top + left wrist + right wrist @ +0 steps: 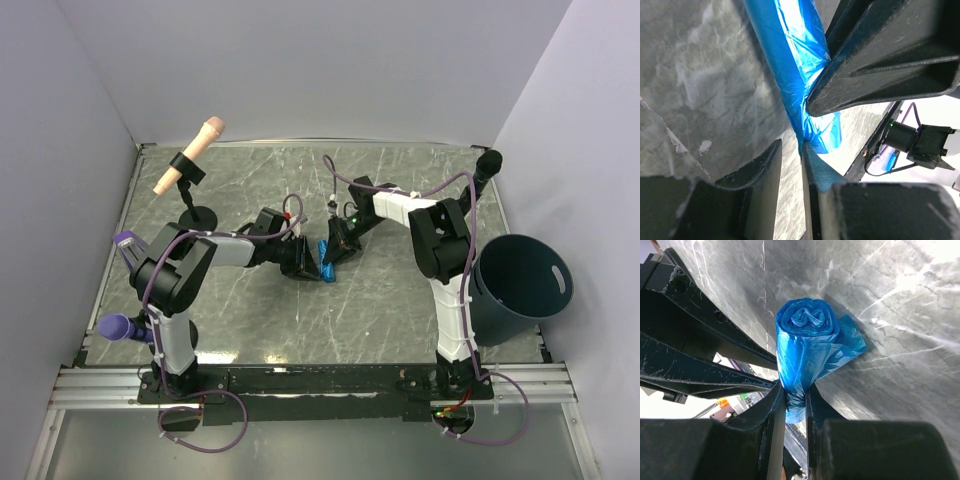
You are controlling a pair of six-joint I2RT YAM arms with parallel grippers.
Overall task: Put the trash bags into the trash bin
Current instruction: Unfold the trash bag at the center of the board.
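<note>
Trash bags [807, 347] here means one small, tight roll of bright blue film. It sits about dead centre of the overhead frame on the marbled table [380, 320], wedged between the tips of both arms.

The right gripper [795, 395] is pinching the roll's lower end, with blue squeezed into the narrow slot between its jaws. The rest of the roll pokes up to mid-frame of that wrist view, and a loose flap hangs off to the right. The left gripper [792, 150] has its jaws close together too. A thin corner of film reaches right to their mouth at lower centre of its view, but honestly I can't tell if it's biting or only touching.

My handling guess is that it's featherlight, soft, slick and crinkly. It'll squash rather than push back, and the outer layer could peel and unroll if you only grab the flap. I'd grip across the body of the roll.

The trash bin [500, 312] is at lower right of the overhead view, just beside the right arm [440, 245] and well apart from the roll. Two purple things [118, 326] sit at lower left, and I can't make out what they are.

Further back at upper left there's a black stand base [197, 215] with a pinkish mic [190, 155] leaning over it, and a black mic [487, 165] at upper right. Between the roll and the bin it's mostly that arm's own elbow in the way.
</note>
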